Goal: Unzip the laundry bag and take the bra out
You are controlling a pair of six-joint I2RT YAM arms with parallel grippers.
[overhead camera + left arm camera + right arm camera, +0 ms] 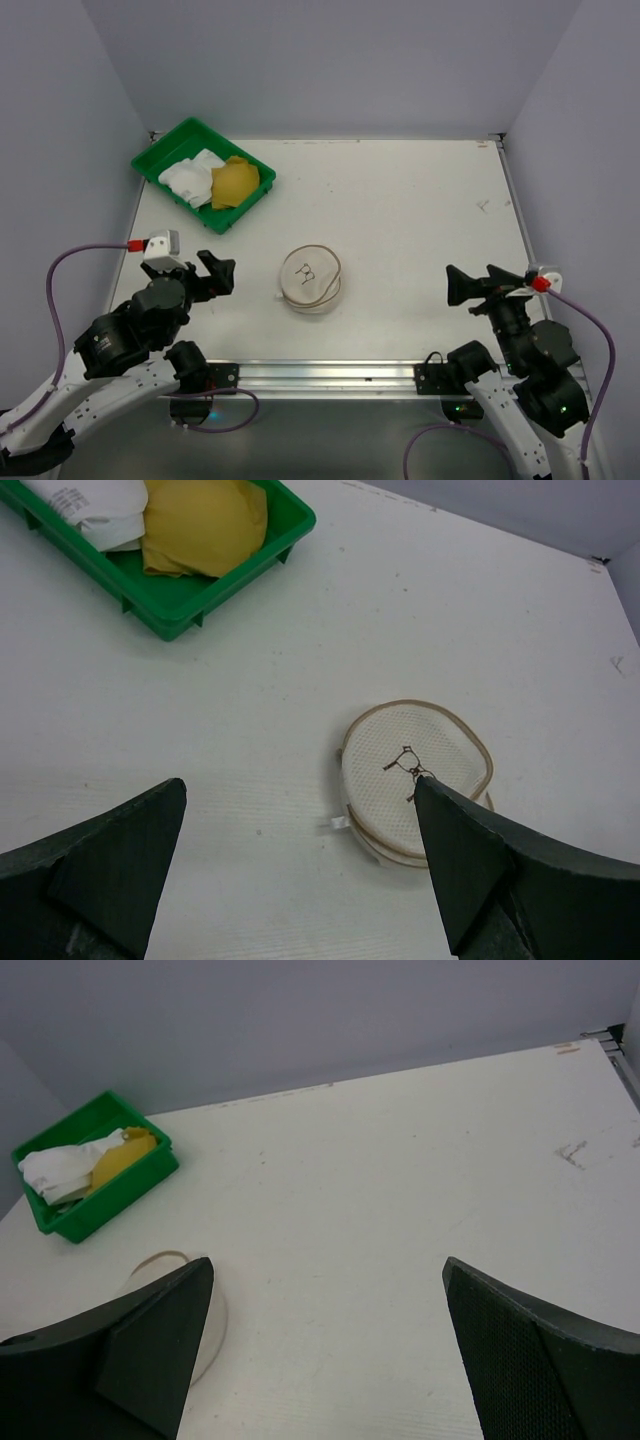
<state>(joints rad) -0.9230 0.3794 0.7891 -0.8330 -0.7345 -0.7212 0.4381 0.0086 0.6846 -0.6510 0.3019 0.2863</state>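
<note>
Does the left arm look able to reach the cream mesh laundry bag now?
Probably yes. The left hand stands open, and the cream-white round mesh laundry bag lies beside it, with only bare white table between them.

Bare table (420, 220) is being left open on every side of the laundry bag (311, 279). Only the far-left corner is being obstructed, where the green tray (180, 140) is standing.

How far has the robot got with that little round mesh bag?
Nothing looks done: the laundry bag sits on the table with its lid on top. Nothing is in hand: the left gripper and right gripper are open, apart from it. Unzipping and pulling the bra out remain.
</note>
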